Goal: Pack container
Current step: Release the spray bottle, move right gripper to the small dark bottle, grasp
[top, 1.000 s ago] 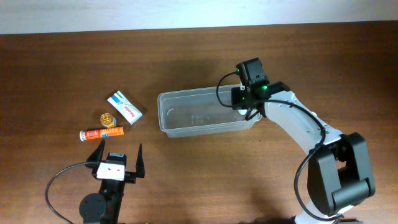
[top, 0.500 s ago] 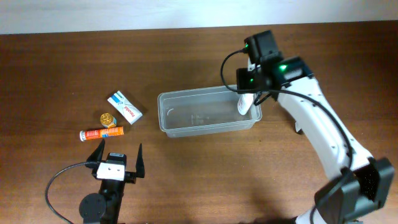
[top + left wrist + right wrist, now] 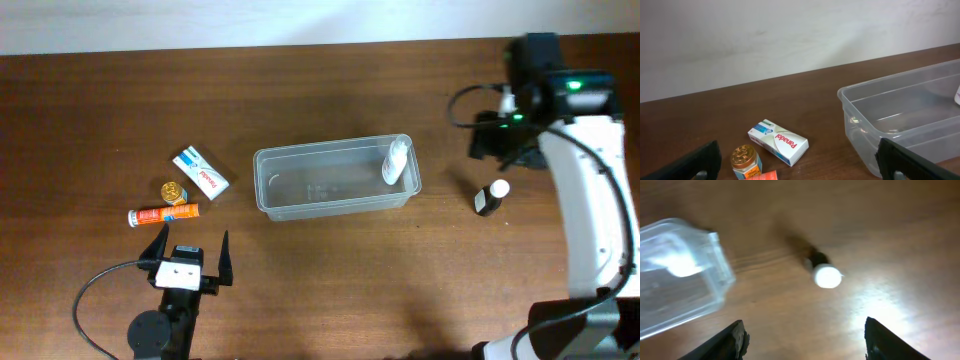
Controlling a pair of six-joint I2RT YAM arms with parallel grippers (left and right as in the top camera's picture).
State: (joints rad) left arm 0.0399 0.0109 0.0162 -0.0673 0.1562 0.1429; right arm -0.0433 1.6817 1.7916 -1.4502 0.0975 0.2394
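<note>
The clear container [image 3: 320,151] lies mid-table. A white bottle [image 3: 395,160] leans inside its right end. My right gripper [image 3: 497,138] hangs open and empty to the right of the tub, above a small dark bottle with a white cap [image 3: 490,197]. In the right wrist view the gripper [image 3: 804,326] has only bare wood between its fingers. The capped bottle [image 3: 824,273] stands ahead of it and the container's corner [image 3: 687,275] is at the left. My left gripper [image 3: 189,252] is wide open near the front edge, also seen as the gripper [image 3: 797,154] facing the container [image 3: 890,83].
Left of the tub lie a white Panadol box [image 3: 200,171], a gold-lidded jar [image 3: 174,190] and an orange tube [image 3: 163,214]. The box [image 3: 778,142] and jar [image 3: 745,160] sit just ahead of my left fingers. A white wall borders the table's far edge.
My right gripper has let go of the white bottle inside the container, opened wider, and swung up and to the right over the small dark bottle. The left arm has not moved.
</note>
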